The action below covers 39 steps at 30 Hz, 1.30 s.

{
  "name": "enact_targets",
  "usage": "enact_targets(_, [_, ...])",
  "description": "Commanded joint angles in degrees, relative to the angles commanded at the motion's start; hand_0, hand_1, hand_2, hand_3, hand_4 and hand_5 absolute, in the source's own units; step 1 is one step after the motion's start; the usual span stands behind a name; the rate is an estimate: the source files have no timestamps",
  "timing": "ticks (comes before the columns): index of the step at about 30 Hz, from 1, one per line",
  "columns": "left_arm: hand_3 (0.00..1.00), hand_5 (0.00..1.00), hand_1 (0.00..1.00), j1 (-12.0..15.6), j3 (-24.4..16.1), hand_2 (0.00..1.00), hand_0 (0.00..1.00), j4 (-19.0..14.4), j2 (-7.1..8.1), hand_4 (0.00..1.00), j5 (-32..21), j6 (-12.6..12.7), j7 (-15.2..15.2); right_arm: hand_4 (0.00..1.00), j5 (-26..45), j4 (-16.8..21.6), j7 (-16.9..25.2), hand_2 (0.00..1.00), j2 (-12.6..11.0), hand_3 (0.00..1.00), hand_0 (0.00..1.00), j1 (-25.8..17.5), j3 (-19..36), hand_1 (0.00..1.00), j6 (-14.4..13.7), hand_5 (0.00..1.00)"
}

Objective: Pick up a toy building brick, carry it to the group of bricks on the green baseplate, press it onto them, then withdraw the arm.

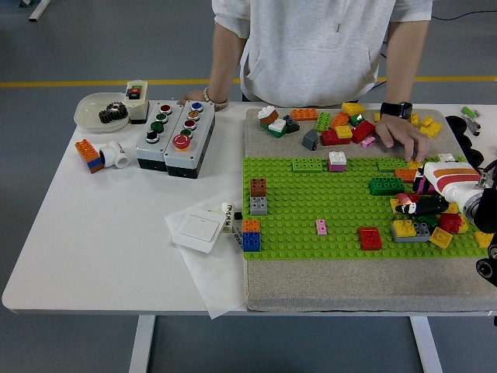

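A grey floor with a yellow line lies behind the white table (116,249), and a person in a grey hoodie stands at the far side. In the head view, the right hand (419,203) comes in from the right edge and rests low over the green baseplate (311,210). Its dark fingers seem to pinch a small red brick (405,200), but the view there is too crowded to be sure. Just under the hand, toward the near edge, sits the group of bricks (423,228): yellow, grey and red ones. I judge the step is carrying or placing; the next move calls for lowering the brick squarely onto the studs and pressing. The person's hand (404,140) rests on loose bricks beyond the robot's hand. No writing is readable.
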Motion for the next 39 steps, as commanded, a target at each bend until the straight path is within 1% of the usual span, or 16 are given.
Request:
enact_targets(2, [0.589,0.642,0.748,0.0,0.0,0.741,0.752,0.0,-0.01,0.613,0.0,0.0,0.0,0.981,0.1,-0.1,-0.2,0.542,0.0,0.533,0.198,0.1,0.2,0.402,-0.1,0.624])
enact_targets(6, [0.588,0.643,0.748,-0.1,0.0,0.741,0.752,0.0,-0.01,0.614,0.0,0.0,0.0,0.981,0.7,-1.5,-0.2,0.542,0.2,0.533,0.198,0.8,-0.3,0.402,0.6,0.624])
enact_targets(7, [0.588,0.643,0.748,-0.1,0.0,0.741,0.752,0.0,-0.02,0.614,0.0,0.0,0.0,0.948,0.9,-1.9,-0.2,0.537,0.3,0.53,0.197,0.9,-0.5,0.402,0.6,0.589])
enact_targets(11, [0.588,0.643,0.748,-0.1,0.0,0.741,0.752,-0.1,-0.04,0.614,0.0,0.0,0.0,0.948,1.7,-2.8,-0.2,0.537,0.7,0.53,0.197,1.5,-1.1,0.402,1.1,0.589])
enact_targets(12, [0.588,0.642,0.749,-0.1,0.0,0.742,0.752,0.0,-0.05,0.613,0.0,0.0,0.0,0.971,1.8,-3.1,-0.2,0.536,0.8,0.532,0.196,1.7,-1.3,0.4,1.3,0.612])
enact_targets(18, [0.588,0.642,0.749,0.0,0.0,0.742,0.752,-0.1,-0.07,0.613,0.1,0.0,0.0,0.971,2.4,-3.9,-0.2,0.536,1.3,0.532,0.196,2.6,-2.7,0.4,2.8,0.612])
enact_targets(19, [0.588,0.641,0.749,0.0,0.0,0.742,0.752,-0.1,-0.07,0.612,0.1,0.0,0.0,0.991,2.5,-4.1,-0.2,0.536,1.4,0.535,0.196,2.7,-2.8,0.4,2.9,0.631])
enact_targets(23, [0.588,0.641,0.749,0.0,-0.1,0.742,0.752,-0.1,-0.06,0.612,0.5,0.0,0.1,0.991,3.5,-5.5,-0.2,0.536,1.9,0.535,0.196,3.3,-3.2,0.4,3.6,0.631])
enact_targets(30, [0.587,0.644,0.75,0.0,-0.3,0.742,0.753,-0.1,-0.04,0.613,0.8,0.0,0.2,0.998,5.3,-6.7,-0.1,0.538,2.4,0.535,0.196,4.1,-3.6,0.4,4.9,0.637])
enact_targets(36, [0.587,0.644,0.75,0.1,-0.5,0.742,0.753,-0.1,-0.06,0.613,1.1,0.0,0.4,0.998,6.9,-7.1,0.2,0.538,2.5,0.535,0.196,4.1,-3.9,0.4,5.0,0.637])
enact_targets(37, [0.587,0.644,0.75,0.1,-0.5,0.742,0.753,-0.1,-0.06,0.613,1.1,0.0,0.4,0.996,7.0,-7.1,0.2,0.519,2.5,0.519,0.196,4.0,-3.9,0.397,4.9,0.641])
enact_targets(39, [0.587,0.644,0.75,0.1,-0.6,0.742,0.753,-0.1,-0.05,0.613,1.2,0.0,0.4,0.996,6.9,-7.2,0.1,0.519,2.5,0.519,0.196,3.9,-3.9,0.397,4.6,0.641])
